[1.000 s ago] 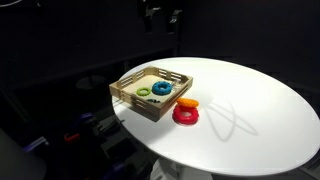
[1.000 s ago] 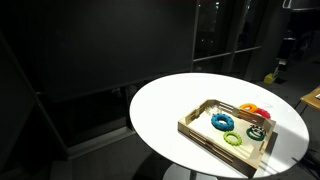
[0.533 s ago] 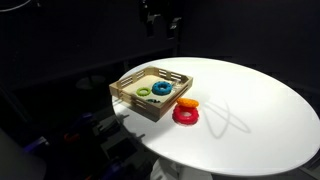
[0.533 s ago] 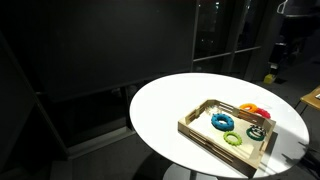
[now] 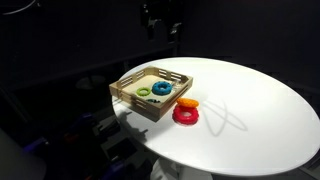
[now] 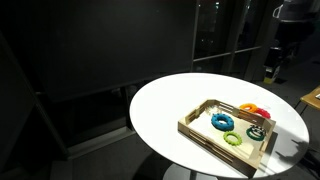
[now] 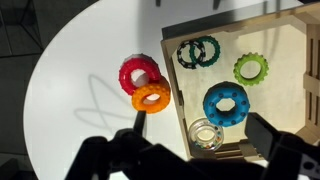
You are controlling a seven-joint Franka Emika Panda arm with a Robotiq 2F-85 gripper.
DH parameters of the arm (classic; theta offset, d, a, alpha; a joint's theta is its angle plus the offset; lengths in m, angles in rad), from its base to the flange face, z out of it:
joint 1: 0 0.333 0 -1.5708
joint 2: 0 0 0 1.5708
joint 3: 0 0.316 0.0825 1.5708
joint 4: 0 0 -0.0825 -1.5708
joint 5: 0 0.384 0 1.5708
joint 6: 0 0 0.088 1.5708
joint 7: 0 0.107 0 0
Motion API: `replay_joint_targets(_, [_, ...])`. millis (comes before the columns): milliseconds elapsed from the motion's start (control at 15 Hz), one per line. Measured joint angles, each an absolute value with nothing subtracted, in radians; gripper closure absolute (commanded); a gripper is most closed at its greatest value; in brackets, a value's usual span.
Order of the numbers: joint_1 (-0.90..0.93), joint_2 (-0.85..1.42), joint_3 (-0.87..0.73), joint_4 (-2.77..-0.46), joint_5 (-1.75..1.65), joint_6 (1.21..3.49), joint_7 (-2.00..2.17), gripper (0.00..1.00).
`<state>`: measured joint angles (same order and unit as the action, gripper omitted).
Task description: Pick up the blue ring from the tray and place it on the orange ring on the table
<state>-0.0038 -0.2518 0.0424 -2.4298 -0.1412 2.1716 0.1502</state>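
Currently pincer (image 7: 195, 150) spread and empty above the tray (image 7: 290, 70), blue ring (image 7: 227, 104) lying inside (orange ring (image 7: 152, 97) on desk (image 7: 70, 90) just beside)

This is looking like a dark lab or test room, not a home. Black walls (image 6: 90, 50) are standing all around. Only the round white table (image 5: 250, 110) is glowing under a bright light. Dark glass panes (image 6: 215, 30) are shining a little behind it. A robot arm (image 6: 291, 12) is hanging above the far side of the table. A wooden tray (image 5: 135, 102) and a red toy ring (image 5: 186, 116) are sitting on the tabletop. Down beside the table, some gear (image 5: 90, 125) with blue and red bits is hiding in the dark, too dim to name.
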Motion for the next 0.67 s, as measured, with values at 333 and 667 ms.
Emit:
replay_joint_targets(333, [0.016,-0.159,0.05,-2.432,-0.105,2.309,0.16,0.0])
replay_joint_targets(667, [0.029,-0.049,0.057,-2.431,-0.104,2.426,0.202,0.0])
